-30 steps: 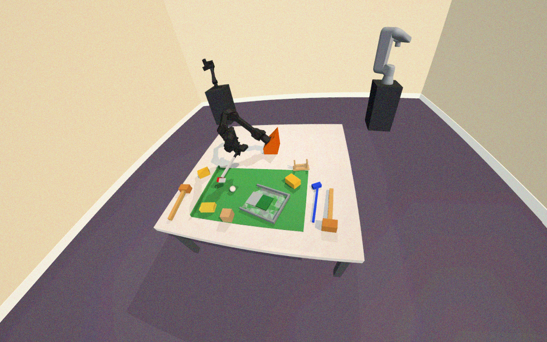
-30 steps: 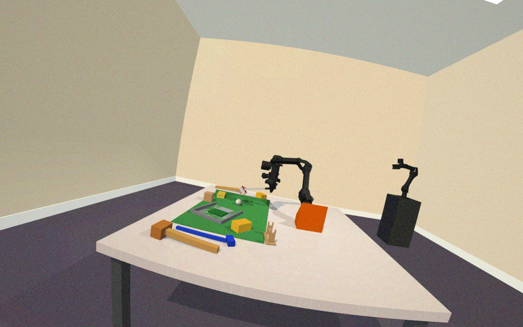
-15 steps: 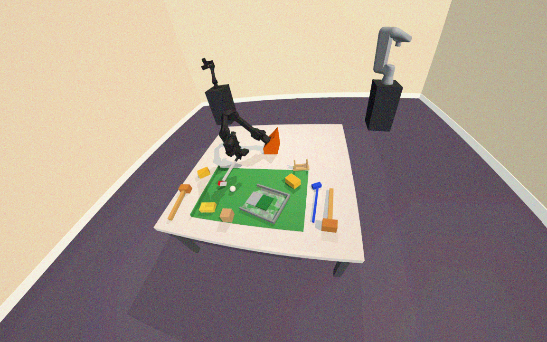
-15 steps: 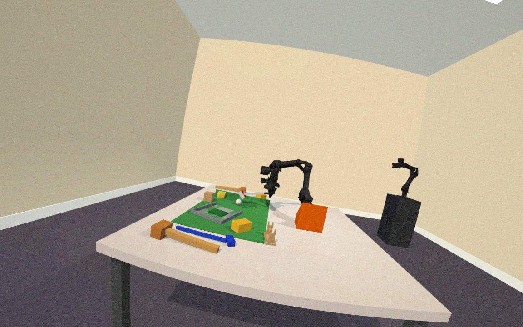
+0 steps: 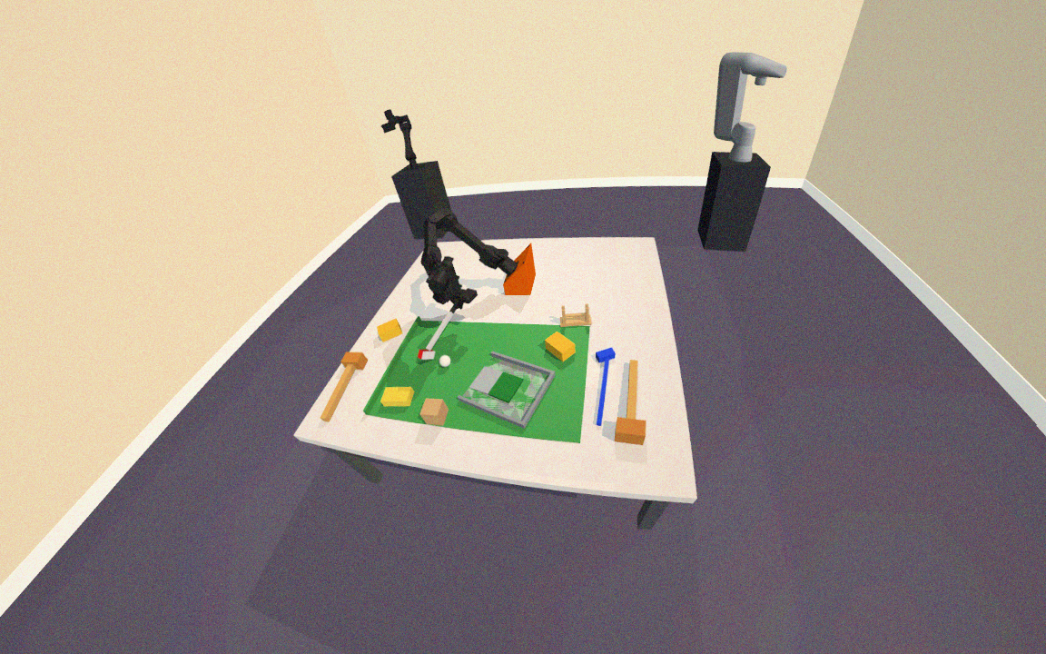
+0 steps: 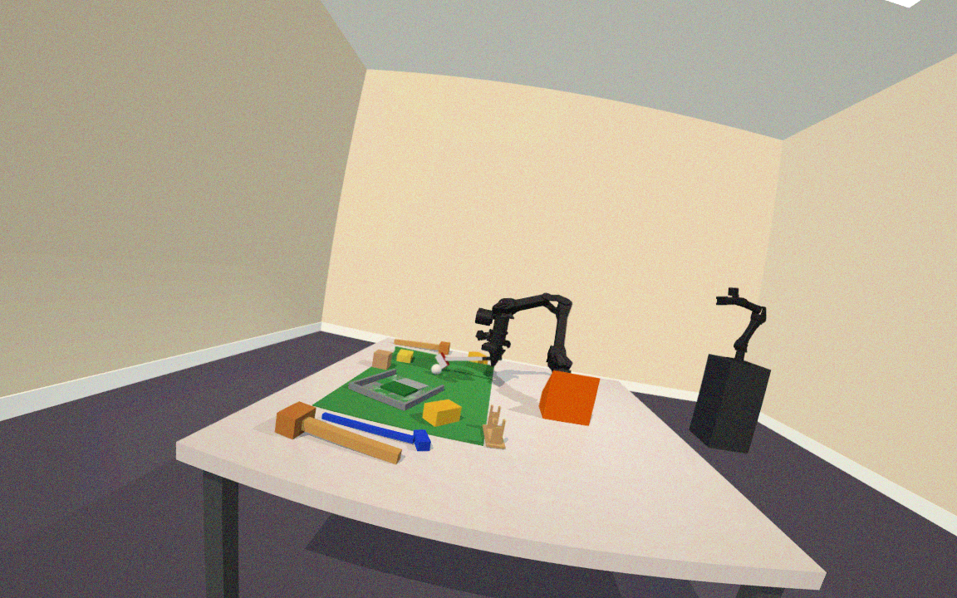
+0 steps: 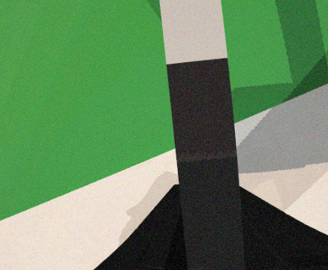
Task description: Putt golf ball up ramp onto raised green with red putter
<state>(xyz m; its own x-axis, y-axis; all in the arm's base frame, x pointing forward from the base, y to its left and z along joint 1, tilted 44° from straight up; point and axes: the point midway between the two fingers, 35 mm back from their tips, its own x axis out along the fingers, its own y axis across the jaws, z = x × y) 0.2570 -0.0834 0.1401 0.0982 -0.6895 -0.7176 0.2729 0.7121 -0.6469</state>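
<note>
top view: pincer (image 5: 455,303) grips red putter (image 5: 438,336) beside golf ball (image 5: 445,359).

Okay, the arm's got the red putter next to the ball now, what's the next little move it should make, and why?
Probably a short, gentle stroke of the putter head toward the raised green. The gripper is shut on the putter's handle, the red head sits low on the mat just beside the golf ball, on the side away from the ramp, so the ball lies between head and green.

putter (image 7: 191,10) head cut off in wrist view
</note>
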